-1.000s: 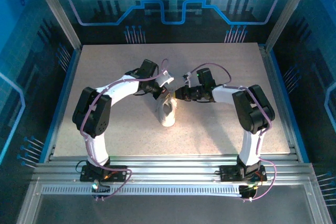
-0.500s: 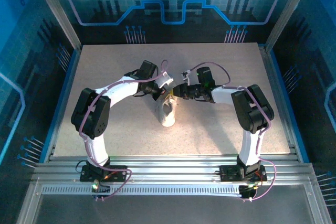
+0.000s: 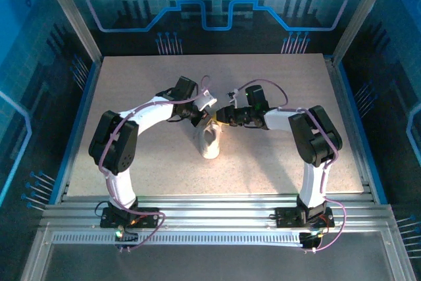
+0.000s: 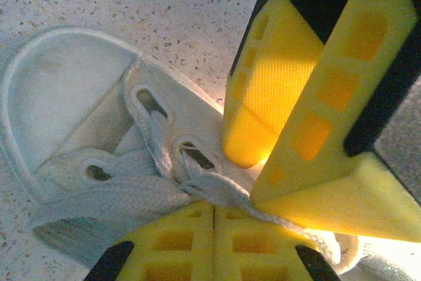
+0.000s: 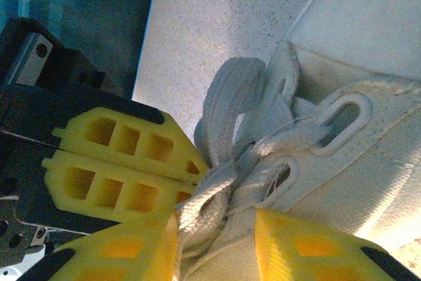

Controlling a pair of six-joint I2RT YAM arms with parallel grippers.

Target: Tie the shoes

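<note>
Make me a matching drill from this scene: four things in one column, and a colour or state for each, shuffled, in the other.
1. left tool
2. right tool
3. shoe
4. table

A. white
B. open, astride the lace
C. speckled beige
D. shut on the lace

Pairs: 1-D, 2-B, 3-A, 4-C

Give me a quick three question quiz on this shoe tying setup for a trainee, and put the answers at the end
1. True or false: the white sneaker stands sole down on the speckled table.
2. Whose fingers are pressed together? A) left gripper B) right gripper C) both
3. Fill in: a white ___ runs between the right gripper's parted fingers.

Key: 1 true; 2 A; 3 lace
</note>
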